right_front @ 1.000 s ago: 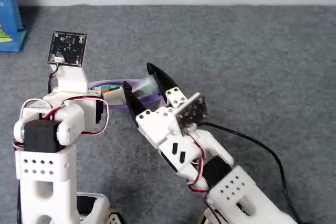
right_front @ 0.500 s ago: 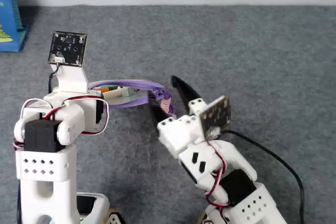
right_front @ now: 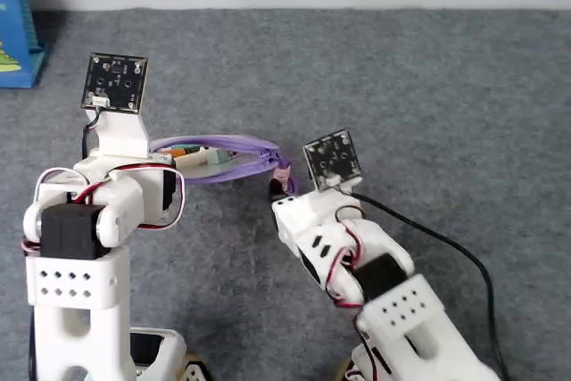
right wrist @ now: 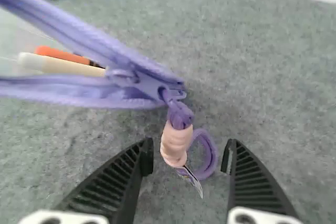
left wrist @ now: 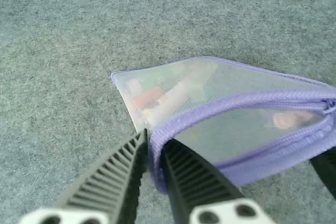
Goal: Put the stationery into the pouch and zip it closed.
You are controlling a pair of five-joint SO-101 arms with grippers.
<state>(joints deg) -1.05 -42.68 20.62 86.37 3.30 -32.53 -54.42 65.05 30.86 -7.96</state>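
Two arms on grey carpet-like table cover (right_front: 428,86) | purple see-thru mesh pouch (left wrist: 226,114) lies there, stationery (right wrist: 55,64) inside | L gripper (left wrist: 152,142) clamped on pouch end | R gripper (right wrist: 187,151) jaws apart, straddling pink-bead zip pull (right wrist: 174,142) | step: zipping; nxt: pinch pull, drag along mouth

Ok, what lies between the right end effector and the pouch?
The zipper pull, pink bead and purple loop, hangs off the pouch between the open right end effector's fingers, seen in the right wrist view.
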